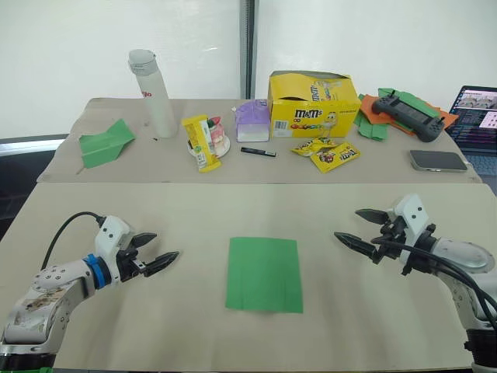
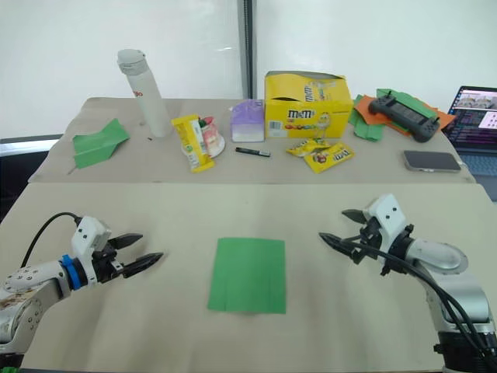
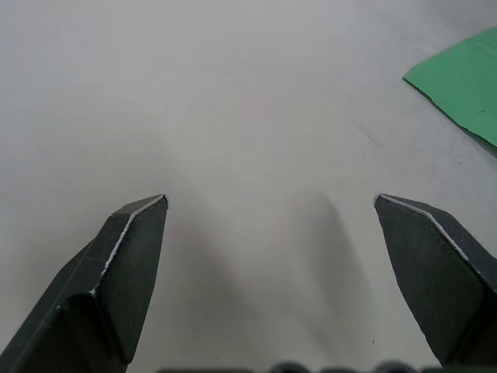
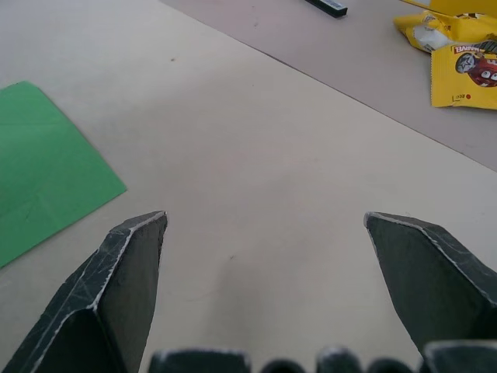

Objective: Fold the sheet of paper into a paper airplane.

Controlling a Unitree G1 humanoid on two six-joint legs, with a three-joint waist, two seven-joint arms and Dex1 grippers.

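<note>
Sheet of paper (image 1: 264, 274), one flat bright green rectangle with faint crease lines, lies at the middle of the near half of the tabletop (image 1: 194, 326), between the two pincers and touching neither. The left pincer (image 1: 161, 259) hangs just above the surface near the left edge, its two black fingers spread wide and holding nothing, tips aimed toward the sheet. The right pincer (image 1: 356, 228) mirrors it near the right edge, fingers equally wide apart and empty. Both forearms reach in low from the near corners, angled inward.

Along the far edge stand one white bottle (image 1: 152, 92), one broader green paper dart (image 1: 106, 143) near the far left corner, one yellow M&M's box (image 1: 314, 103), two yellow candy packets (image 1: 327, 152), one small purple carton (image 1: 251, 120), one black pen (image 1: 258, 152), one black gamepad (image 1: 406, 115) on crumpled green and orange papers, one phone (image 1: 438, 160) and one laptop (image 1: 475, 116) at the far right. Beige covering spans the tabletop, a seam across it; a white wall stands behind.
</note>
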